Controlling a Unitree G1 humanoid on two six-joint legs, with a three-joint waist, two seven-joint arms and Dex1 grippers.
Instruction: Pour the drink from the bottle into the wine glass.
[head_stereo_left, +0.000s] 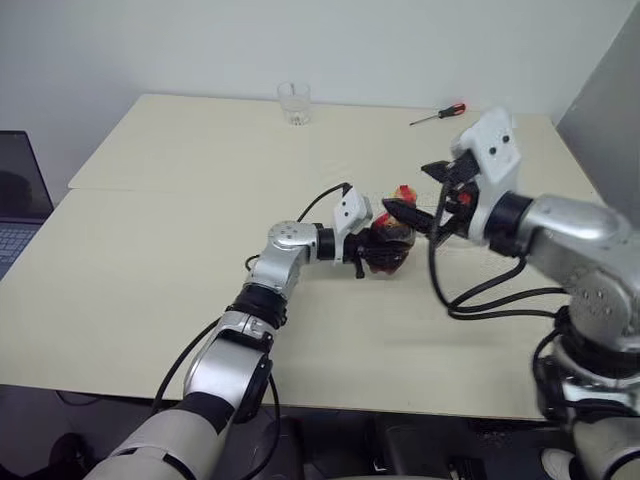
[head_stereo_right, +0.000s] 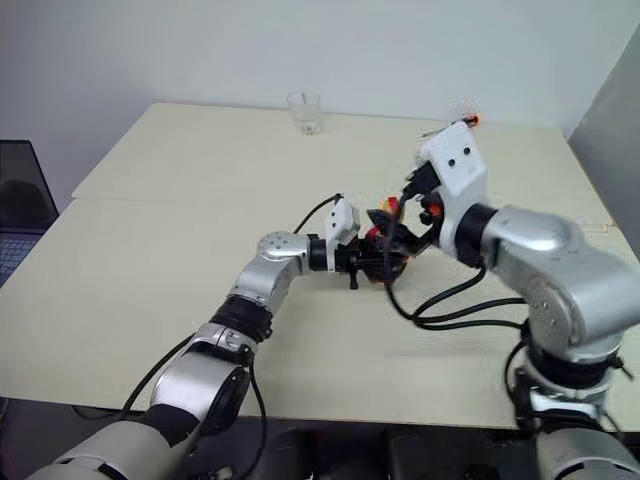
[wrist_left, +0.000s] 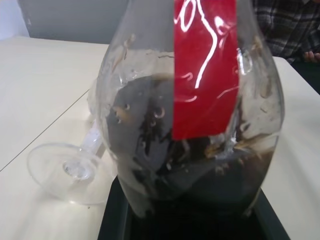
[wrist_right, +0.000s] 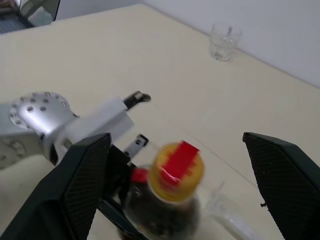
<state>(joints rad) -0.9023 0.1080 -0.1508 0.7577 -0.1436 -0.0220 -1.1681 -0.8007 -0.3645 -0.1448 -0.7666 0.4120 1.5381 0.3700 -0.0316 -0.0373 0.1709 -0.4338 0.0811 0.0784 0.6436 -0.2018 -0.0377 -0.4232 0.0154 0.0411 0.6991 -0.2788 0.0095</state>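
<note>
Left gripper (head_stereo_left: 385, 240) is clamped on the bottle (head_stereo_left: 392, 238) near the middle of the surface (head_stereo_left: 180, 220); its fingers are mostly hidden behind the bottle. Dark drink (wrist_left: 210, 185) fills the lower part. The wine glass (wrist_left: 75, 165) is hard to see: its foot and stem show behind the bottle, the bowl is covered. Right gripper (wrist_right: 175, 185) stands wide around the yellow cap (wrist_right: 177, 170), not touching. A tumbler (head_stereo_left: 294, 102) and a screwdriver (head_stereo_left: 438, 114) lie at the far edge, near a pale wall.

Red-labelled, yellow-capped bottle (wrist_right: 167, 200) holds near-black drink (wrist_left: 200, 185).
</note>
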